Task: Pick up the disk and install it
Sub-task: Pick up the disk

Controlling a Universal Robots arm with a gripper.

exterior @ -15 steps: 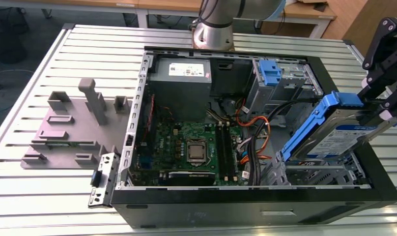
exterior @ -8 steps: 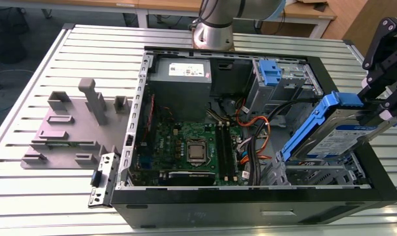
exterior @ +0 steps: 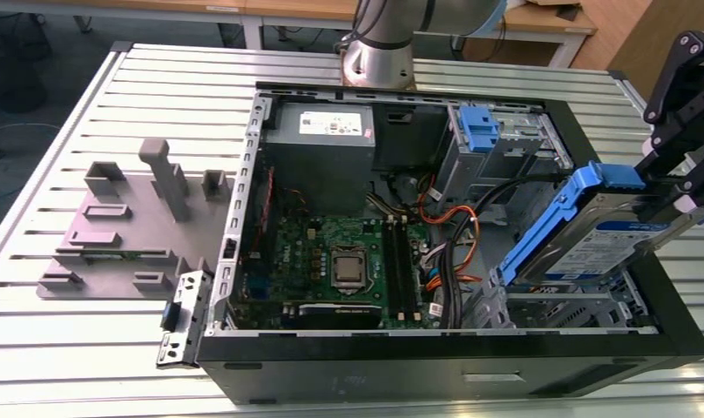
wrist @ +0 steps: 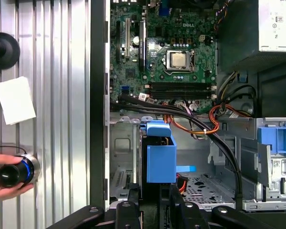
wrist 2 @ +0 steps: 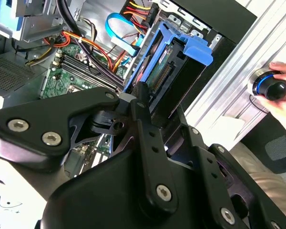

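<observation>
The disk [exterior: 585, 235], a silver drive in a blue carrier, hangs tilted over the drive bay [exterior: 561, 306] at the exterior view's right of the open computer case [exterior: 445, 359]. Its lower end dips into the case and its upper end rises toward the right. My gripper [exterior: 681, 190] is shut on that upper end. In the second wrist view the disk [wrist 2: 176, 62] sticks out past my black gripper [wrist 2: 148, 107], connector edge showing. In the first wrist view the disk's blue end tab [wrist: 160, 157] sits just beyond my gripper [wrist: 150, 202], above the bay's perforated floor.
Inside the case are a motherboard [exterior: 328, 261], a grey power supply [exterior: 320, 139], loose cables [exterior: 451, 235] and another blue bracket [exterior: 477, 126] in the upper bay. A grey fixture [exterior: 132, 226] stands on the slatted table. A hand [wrist: 5, 176] holds a knob beside a white card [wrist: 15, 99].
</observation>
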